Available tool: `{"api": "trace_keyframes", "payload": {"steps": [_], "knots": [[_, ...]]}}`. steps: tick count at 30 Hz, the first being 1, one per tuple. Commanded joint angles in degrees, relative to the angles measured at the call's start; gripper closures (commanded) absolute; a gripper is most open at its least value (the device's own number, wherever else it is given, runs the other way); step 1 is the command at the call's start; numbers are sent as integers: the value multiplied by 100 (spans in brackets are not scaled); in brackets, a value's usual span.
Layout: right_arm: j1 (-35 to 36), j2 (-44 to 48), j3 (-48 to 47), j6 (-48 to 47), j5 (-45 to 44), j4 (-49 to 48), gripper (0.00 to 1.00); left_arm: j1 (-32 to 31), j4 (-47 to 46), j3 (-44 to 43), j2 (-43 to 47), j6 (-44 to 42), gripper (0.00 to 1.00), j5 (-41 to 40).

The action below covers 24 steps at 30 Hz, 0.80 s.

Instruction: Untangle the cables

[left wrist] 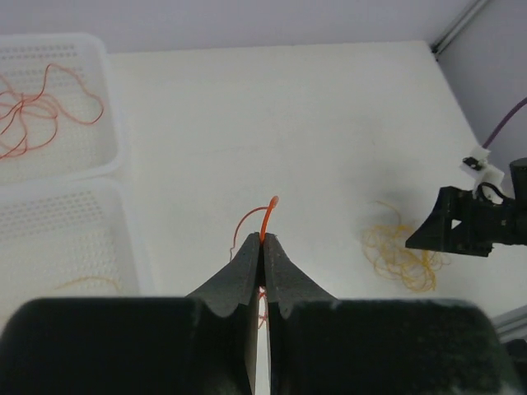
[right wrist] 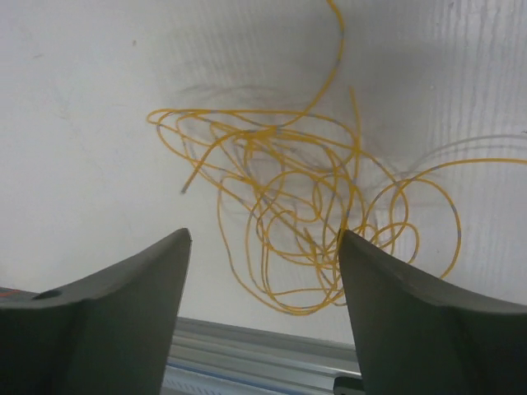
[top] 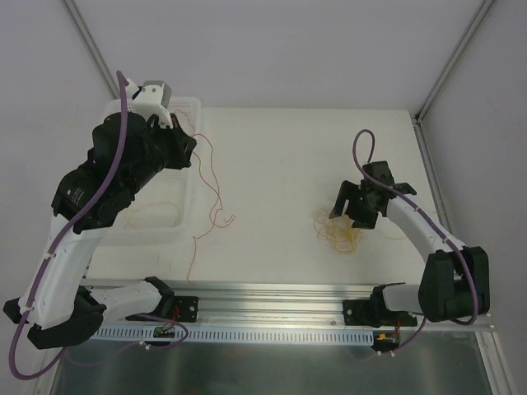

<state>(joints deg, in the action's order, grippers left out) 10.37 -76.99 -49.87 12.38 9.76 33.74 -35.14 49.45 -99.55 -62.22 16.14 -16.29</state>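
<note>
My left gripper (top: 186, 138) is raised above the white tray (top: 191, 105) at the left and is shut on a thin orange cable (top: 216, 193), which hangs down in loose bends to the table. In the left wrist view the cable's tip (left wrist: 268, 216) pokes out above the closed fingertips (left wrist: 265, 240). My right gripper (top: 359, 211) is open and empty, low over a tangle of yellow cable (top: 338, 232). In the right wrist view the yellow tangle (right wrist: 305, 206) lies just beyond the spread fingers (right wrist: 263, 243); one loop touches the right finger.
The tray has two perforated compartments: the far one (left wrist: 99, 58) holds more orange cable (left wrist: 33, 107), the near one (left wrist: 123, 247) a yellow strand (left wrist: 82, 282). An aluminium rail (top: 272, 296) runs along the near table edge. Frame posts stand at the back corners.
</note>
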Motion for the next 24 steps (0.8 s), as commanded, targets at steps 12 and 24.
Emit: {"api": "trace_keyframes", "payload": {"steps": [12, 24], "knots": [[712, 2424, -225, -570, -369, 775, 0, 68, -1305, -2560, -1723, -919, 100, 436], [729, 3375, -173, -887, -132, 977, 0, 1307, -3221, -2938, -2488, -1544, 100, 434]]}}
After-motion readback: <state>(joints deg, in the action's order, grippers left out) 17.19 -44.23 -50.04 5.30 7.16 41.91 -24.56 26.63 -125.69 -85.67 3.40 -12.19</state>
